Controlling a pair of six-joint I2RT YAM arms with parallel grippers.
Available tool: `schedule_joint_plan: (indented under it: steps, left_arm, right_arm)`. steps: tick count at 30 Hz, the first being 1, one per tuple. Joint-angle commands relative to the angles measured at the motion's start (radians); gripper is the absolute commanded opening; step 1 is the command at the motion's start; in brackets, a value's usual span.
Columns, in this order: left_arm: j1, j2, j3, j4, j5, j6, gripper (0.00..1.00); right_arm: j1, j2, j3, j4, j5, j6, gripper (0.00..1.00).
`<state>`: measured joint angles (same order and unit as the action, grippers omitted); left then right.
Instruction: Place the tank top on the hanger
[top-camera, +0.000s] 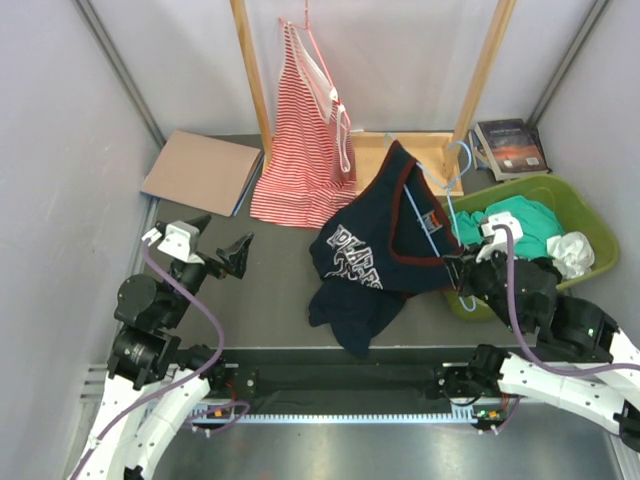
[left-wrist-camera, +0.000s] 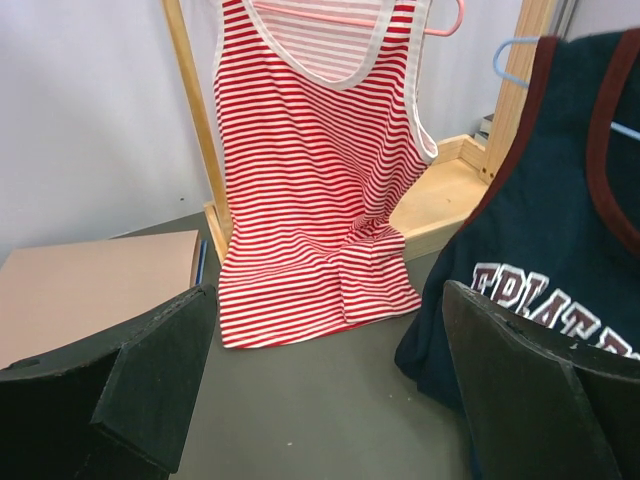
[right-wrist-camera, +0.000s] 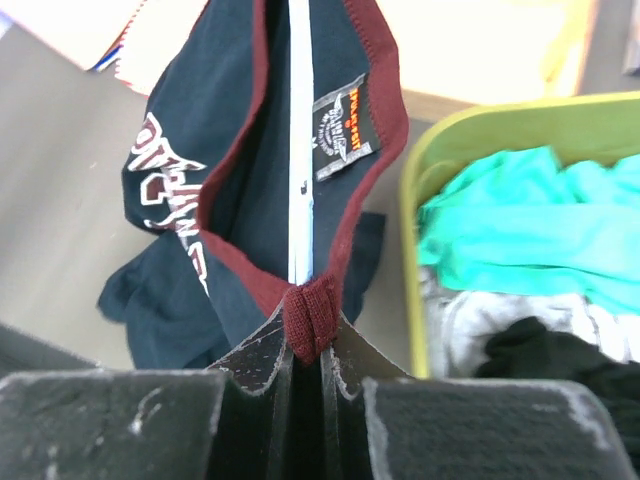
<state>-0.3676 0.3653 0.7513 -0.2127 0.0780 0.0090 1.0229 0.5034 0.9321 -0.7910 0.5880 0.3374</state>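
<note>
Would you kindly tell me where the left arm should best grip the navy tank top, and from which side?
Likely its dark-red trim on the left, approached from the left by the open left gripper: there the tank top hangs raised facing that arm, while the right gripper pinches the far trim by the hanger.

Grey table (top-camera: 270, 300) carries folder (top-camera: 200, 170), bin (top-camera: 560, 186), book (top-camera: 512, 147), rack base (top-camera: 372, 150), part of tank top (top-camera: 350, 305).

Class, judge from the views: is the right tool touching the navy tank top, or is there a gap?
Touching. The right wrist view shows the right tool closed on the tank top, pinching its red trim.
</note>
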Motion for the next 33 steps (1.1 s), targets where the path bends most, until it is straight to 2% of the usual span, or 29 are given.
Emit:
schedule_joint_plan:
  steps: [1,4,5,7,8,9,14,20,25,33]
  left_arm:
    - [0.001,0.032,-0.001,0.049,0.028,-0.007,0.99]
    - [-0.001,0.05,0.003,0.039,0.052,-0.007,0.99]
    - [-0.001,0.053,0.003,0.035,0.054,-0.006,0.99]
    - [-0.001,0.055,0.003,0.033,0.051,-0.007,0.99]
    - [0.001,0.055,0.003,0.032,0.048,-0.007,0.99]
    - [0.001,0.055,0.003,0.03,0.048,-0.006,0.99]
    - [-0.001,0.057,0.0,0.029,0.059,-0.007,0.99]
    - [-0.001,0.052,0.0,0.024,0.045,-0.006,0.99]
    - [-0.001,0.057,0.0,0.022,0.039,-0.007,0.99]
    - [-0.001,0.06,-0.003,0.021,0.034,-0.006,0.99]
  right_arm:
    - [0.0,0.114,0.146,0.029,0.127,-0.014,0.0]
    - [-0.018,0.245,0.226,0.052,0.125,-0.064,0.0]
    - [-0.07,0.3,0.259,0.071,0.127,-0.08,0.0]
    - [-0.166,0.34,0.283,0.105,0.02,-0.142,0.0]
    - [-0.231,0.352,0.292,0.157,-0.046,-0.162,0.0]
    - [-0.354,0.374,0.293,0.188,-0.171,-0.182,0.0]
    - [-0.575,0.495,0.426,0.269,-0.326,-0.27,0.0]
    - [-0.696,0.631,0.658,0.285,-0.439,-0.317,0.0]
    - [-0.739,0.708,0.778,0.328,-0.52,-0.325,0.0]
    - [-0.79,0.926,0.993,0.355,-0.632,-0.314,0.0]
